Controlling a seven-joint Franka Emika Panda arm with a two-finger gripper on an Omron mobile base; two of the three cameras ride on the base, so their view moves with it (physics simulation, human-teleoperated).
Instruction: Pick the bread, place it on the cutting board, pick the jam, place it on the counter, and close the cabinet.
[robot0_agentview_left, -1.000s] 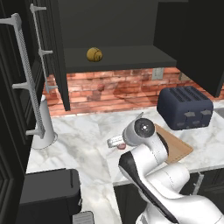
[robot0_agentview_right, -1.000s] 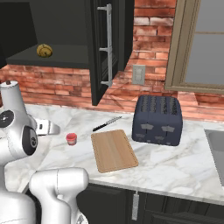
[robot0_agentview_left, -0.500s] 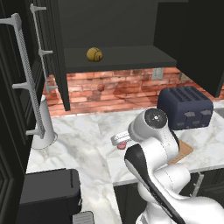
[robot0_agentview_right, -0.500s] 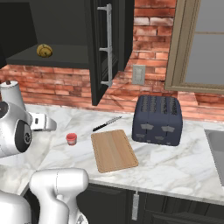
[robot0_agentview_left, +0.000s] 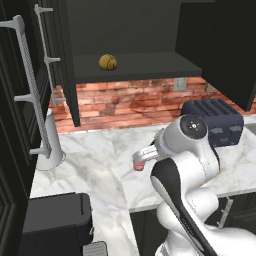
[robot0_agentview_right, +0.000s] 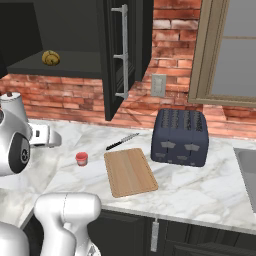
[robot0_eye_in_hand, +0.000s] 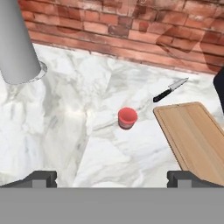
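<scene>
The bread (robot0_agentview_left: 107, 62) (robot0_agentview_right: 50, 58), a round golden bun, sits on the shelf of the open black cabinet (robot0_agentview_right: 117, 55). The jam (robot0_eye_in_hand: 127, 118) (robot0_agentview_right: 81, 159), a small red jar, stands on the marble counter (robot0_eye_in_hand: 65, 131) just left of the cutting board (robot0_eye_in_hand: 194, 140) (robot0_agentview_right: 130, 171). My gripper (robot0_eye_in_hand: 113, 178) hovers above the counter, open, with nothing between its fingers. The jar lies ahead of it and below. In the left base view my hand partly hides the jam (robot0_agentview_left: 139, 166).
A dark toaster (robot0_agentview_right: 180, 136) stands right of the board. A black-handled knife (robot0_eye_in_hand: 170, 89) lies behind the board near the brick wall. A grey cylinder (robot0_eye_in_hand: 17, 43) stands at the counter's left. A sink (robot0_agentview_right: 247, 165) is at the far right.
My arm has swung: its big joint moved right and up in the left base view. Bread, jam and board have not moved.
</scene>
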